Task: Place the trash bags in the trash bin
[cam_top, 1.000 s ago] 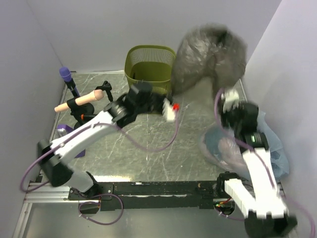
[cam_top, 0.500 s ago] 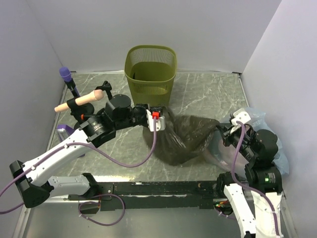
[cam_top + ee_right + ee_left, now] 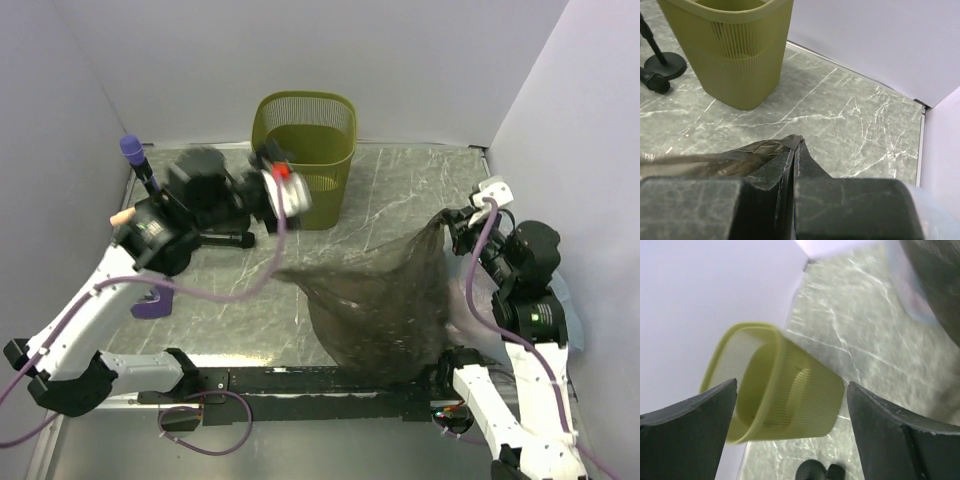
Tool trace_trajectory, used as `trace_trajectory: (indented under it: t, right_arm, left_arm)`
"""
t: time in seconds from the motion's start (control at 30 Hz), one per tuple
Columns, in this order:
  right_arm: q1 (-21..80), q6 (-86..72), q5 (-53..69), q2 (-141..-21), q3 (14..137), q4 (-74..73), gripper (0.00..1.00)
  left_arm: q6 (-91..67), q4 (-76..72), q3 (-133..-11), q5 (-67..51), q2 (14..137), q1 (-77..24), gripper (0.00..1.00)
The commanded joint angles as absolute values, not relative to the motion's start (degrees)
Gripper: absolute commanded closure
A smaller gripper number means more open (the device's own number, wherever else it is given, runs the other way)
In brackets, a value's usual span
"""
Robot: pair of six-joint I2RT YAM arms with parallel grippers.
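Note:
The olive-green trash bin [image 3: 305,150] stands upright at the back of the table. My left gripper [image 3: 292,195] hovers just in front of its left side, open, with nothing between its fingers. In the left wrist view the bin [image 3: 785,400] shows between the wide-apart fingers [image 3: 690,430]. The dark translucent trash bag [image 3: 385,300] spreads over the front middle of the table. One corner is lifted to my right gripper [image 3: 455,225], which is shut on it. In the right wrist view the jaws [image 3: 799,141] pinch the bag's edge [image 3: 715,162], with the bin [image 3: 730,50] beyond.
A purple-headed microphone [image 3: 132,150] on a black stand [image 3: 665,65] is at the left, with a peach handle [image 3: 125,215] and a purple block [image 3: 150,300]. A clear bluish bag [image 3: 565,310] lies by the right wall. Walls close in on three sides.
My left gripper has opened, let go of the bag and swung back-left to the bin. The right gripper has lifted its corner, and the bag now drapes toward the front.

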State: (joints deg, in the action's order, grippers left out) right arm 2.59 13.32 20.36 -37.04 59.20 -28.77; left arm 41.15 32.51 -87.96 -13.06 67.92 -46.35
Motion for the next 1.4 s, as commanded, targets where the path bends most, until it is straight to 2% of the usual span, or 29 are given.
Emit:
trace_trajectory:
  t: [0.0, 0.1, 0.23, 0.43, 0.6, 0.77, 0.9, 1.03, 1.13, 1.37]
  right_arm:
    - [2.4, 13.6, 19.5, -40.4, 61.2, -24.2, 1.00]
    - [2.5, 13.1, 16.6, -42.8, 61.3, -22.3, 1.00]
    - [2.5, 13.6, 14.9, -47.6, 63.4, -20.7, 1.00]
    - [0.4, 20.8, 9.8, -50.7, 65.8, -12.8, 1.00]
    - [-11.8, 24.2, 7.6, -48.6, 66.0, -13.0, 1.00]
    - [-18.6, 32.1, -4.9, -45.2, 63.5, -7.5, 1.00]
    - [-25.1, 35.1, -3.3, -41.1, 60.7, -4.8, 1.00]
    - [-26.1, 37.2, -3.3, -40.3, 57.8, -2.4, 1.00]
    - [-28.2, 39.6, -4.0, -42.5, 56.4, 2.2, 1.00]
    - [-35.5, 40.3, 4.0, -49.1, 58.8, 5.0, 1.00]
  left_arm:
    - [28.2, 37.3, -102.5, -16.6, 74.3, -37.2, 0.05]
    - [27.2, 41.6, -108.0, -17.1, 80.6, -34.2, 0.03]
    - [30.6, 32.3, -102.5, -16.4, 83.3, -32.4, 0.04]
    - [32.9, 29.5, -107.7, -14.5, 92.0, -31.5, 0.08]
    - [36.4, 24.9, -106.5, -12.7, 92.6, -31.0, 0.07]
    - [37.4, 29.3, -111.6, -15.0, 96.4, -29.3, 0.09]
    - [37.6, 35.8, -115.1, -21.4, 99.1, -27.7, 0.12]
    - [39.9, 41.8, -115.2, -27.6, 100.2, -27.3, 0.16]
    - [40.5, 43.9, -115.0, -29.9, 101.0, -27.2, 0.18]
    - [40.2, 44.7, -115.1, -30.4, 104.0, -27.4, 0.24]
